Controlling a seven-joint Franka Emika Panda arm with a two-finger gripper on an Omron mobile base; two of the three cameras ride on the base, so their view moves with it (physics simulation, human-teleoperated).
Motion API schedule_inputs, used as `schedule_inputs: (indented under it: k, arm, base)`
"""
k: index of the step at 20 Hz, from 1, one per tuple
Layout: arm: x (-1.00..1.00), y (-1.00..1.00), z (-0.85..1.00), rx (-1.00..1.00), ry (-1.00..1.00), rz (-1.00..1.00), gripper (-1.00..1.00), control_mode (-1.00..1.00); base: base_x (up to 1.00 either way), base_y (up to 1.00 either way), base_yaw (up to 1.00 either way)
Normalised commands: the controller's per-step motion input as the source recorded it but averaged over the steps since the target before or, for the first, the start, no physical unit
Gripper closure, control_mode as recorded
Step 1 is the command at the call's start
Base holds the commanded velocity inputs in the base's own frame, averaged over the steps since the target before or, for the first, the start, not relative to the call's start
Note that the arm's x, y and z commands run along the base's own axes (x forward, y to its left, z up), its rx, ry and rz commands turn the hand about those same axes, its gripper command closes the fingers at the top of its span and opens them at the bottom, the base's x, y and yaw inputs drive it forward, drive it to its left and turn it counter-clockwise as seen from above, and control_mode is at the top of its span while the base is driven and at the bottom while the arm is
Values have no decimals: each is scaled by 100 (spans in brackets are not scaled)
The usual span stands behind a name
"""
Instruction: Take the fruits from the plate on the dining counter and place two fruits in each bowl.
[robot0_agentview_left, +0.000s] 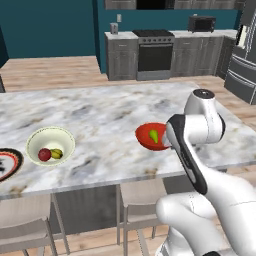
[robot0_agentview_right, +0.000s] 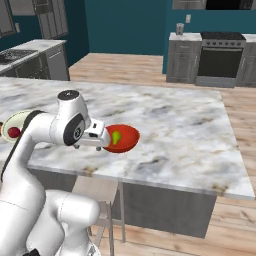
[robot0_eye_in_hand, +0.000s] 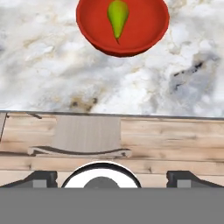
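Gripper (robot0_eye_in_hand: 112, 177) open, empty; green pear (robot0_eye_in_hand: 117, 15) in red bowl (robot0_eye_in_hand: 148, 33).

Green pear (robot0_eye_in_hand: 117, 16) lies in red bowl (robot0_eye_in_hand: 148, 37); two fruits in cream bowl (robot0_agentview_left: 35, 139).

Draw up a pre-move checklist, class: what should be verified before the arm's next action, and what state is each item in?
1. Cream bowl holds two fruits, a dark red fruit and a yellow-green fruit: ok.
2. Red bowl holds two fruits: not ok, only the green pear.
3. Fourth fruit located: cannot tell.
4. Plate fully in view: not ok, cut off at the edge.
5. End effector empty: ok, fingertips apart, nothing between.
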Motion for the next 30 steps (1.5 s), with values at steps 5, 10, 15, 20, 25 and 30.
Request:
schedule_inputs:
  k: [5,10,15,20,25,30]
  arm:
    - [-39,10,33,0,1,0,-100,-100]
    - [-19,0,14,4,0,0,-100,-100]
    - [-26,-1,0,11,0,-2,-100,-100]
    - [-7,0,0,0,0,-1,-100,100]
    - [0,0,0,0,0,0,-100,100]
    - [0,0,0,0,0,0,-100,100]
  base:
    - [0,0,0]
    - [0,0,0]
    - [0,0,0]
    - [-6,0,0]
    - [-61,48,0]
    - [-36,100,0]
